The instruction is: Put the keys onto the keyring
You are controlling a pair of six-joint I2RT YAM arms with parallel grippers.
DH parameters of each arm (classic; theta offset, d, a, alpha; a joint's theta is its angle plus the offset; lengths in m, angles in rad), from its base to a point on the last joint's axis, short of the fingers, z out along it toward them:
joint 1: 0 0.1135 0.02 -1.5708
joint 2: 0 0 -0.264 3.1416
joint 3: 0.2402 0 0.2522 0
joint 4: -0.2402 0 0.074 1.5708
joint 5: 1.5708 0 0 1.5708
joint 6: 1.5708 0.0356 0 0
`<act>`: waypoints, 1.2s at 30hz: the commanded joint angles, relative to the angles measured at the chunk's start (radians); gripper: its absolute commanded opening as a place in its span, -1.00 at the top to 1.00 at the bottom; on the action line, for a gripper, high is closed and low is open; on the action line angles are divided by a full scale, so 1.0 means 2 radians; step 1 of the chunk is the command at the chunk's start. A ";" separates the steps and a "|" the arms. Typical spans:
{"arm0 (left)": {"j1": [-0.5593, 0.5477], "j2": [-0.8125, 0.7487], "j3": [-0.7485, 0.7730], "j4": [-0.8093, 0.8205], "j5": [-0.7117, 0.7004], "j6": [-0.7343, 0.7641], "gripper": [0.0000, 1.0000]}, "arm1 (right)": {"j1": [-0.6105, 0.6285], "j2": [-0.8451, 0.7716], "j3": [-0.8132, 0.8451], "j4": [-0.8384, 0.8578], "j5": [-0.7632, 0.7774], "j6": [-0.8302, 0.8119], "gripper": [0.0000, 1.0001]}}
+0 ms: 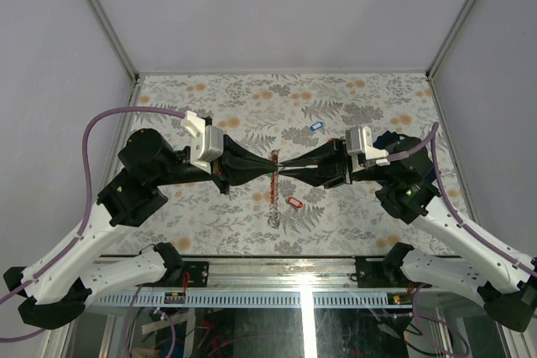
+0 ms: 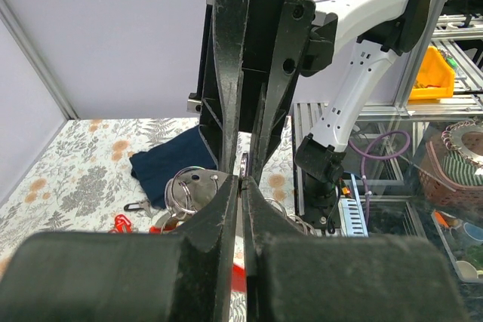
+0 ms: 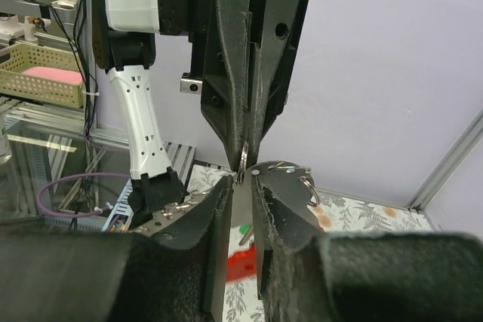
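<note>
Above the middle of the flowered desk (image 1: pixel 352 98) my two hands meet tip to tip, so I judge the step in hand to be working a key onto the ring. A dark folded cloth (image 2: pixel 167 165) lies on the desk near them. To do this well I should hold one side dead steady and let the other make only small turning moves along the wire. Any tug could spring the piece out, and the tips hide the join, so I would go slowly. My left hand (image 2: pixel 241 186) is shut tight, its tips pinched on a thin metal sliver (image 3: pixel 244 157) that runs across to my right hand (image 3: pixel 241 184). That one is drawn down to a narrow slit with the sliver's end in it. I cannot tell whether it truly grips, nor whether the sliver is key blade or ring wire. The keyring (image 2: pixel 198 189), a round metal disc with wire loops, hangs just beside the pinch, and a red tag (image 3: pixel 240 263) shows below. Two keys lie loose on the desk: a red-tagged key (image 1: pixel 294 203) on my side of the hands, and a blue-tagged key (image 1: pixel 315 126) beyond them.
</note>
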 commanded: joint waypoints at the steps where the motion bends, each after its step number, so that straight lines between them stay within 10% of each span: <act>1: 0.001 -0.002 0.002 0.033 0.009 -0.001 1.00 | 0.006 0.005 0.021 0.032 -0.002 0.008 0.56; 19: 0.001 0.005 0.008 0.031 0.014 -0.001 1.00 | 0.006 0.008 0.021 0.053 0.000 0.015 0.54; 27: 0.000 0.006 0.008 0.031 0.017 -0.005 1.00 | 0.006 0.009 0.020 0.053 -0.002 0.018 1.00; 36: 0.001 -0.018 -0.001 0.024 -0.010 -0.016 0.48 | 0.005 -0.030 0.013 -0.007 0.033 -0.127 1.00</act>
